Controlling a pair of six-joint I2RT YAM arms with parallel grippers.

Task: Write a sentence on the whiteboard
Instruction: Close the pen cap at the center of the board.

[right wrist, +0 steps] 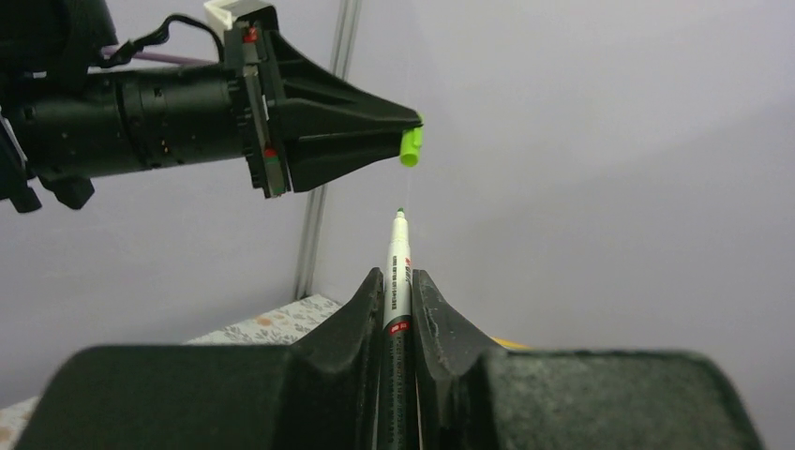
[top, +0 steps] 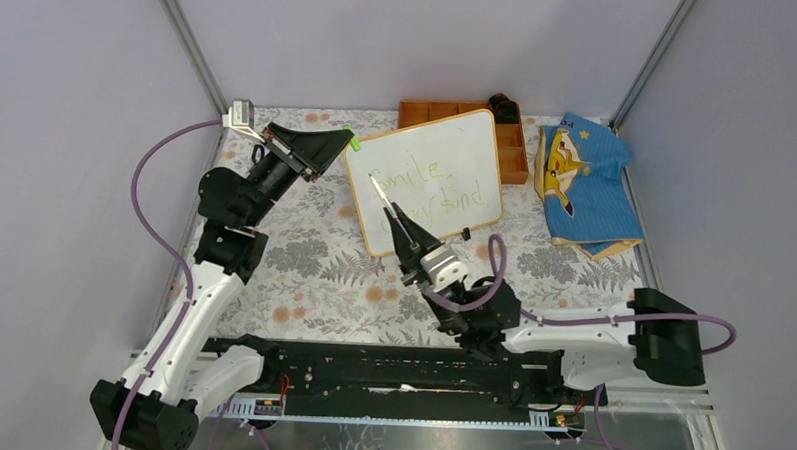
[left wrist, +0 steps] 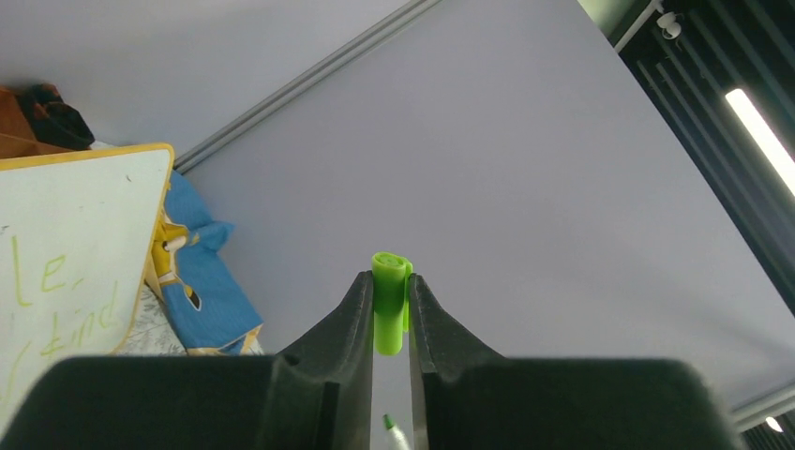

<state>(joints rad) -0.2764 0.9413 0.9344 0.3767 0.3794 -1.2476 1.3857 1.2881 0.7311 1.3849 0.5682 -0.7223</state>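
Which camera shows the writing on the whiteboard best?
The top external view: the whole whiteboard faces it, with both lines of the writing in sight. The left wrist view catches only the word endings at its left edge. The right wrist view shows no writing.

**Where the cameras sit**

The top camera looks down from high at the near side over the whole tabletop [top: 303, 272]. The left wrist camera, close behind the left claw [left wrist: 386, 278], tilts up at the wall [left wrist: 525, 169] and shares the whiteboard [left wrist: 66, 234] with the top view. The camera behind the right claw [right wrist: 397, 274] also sees the left claw.
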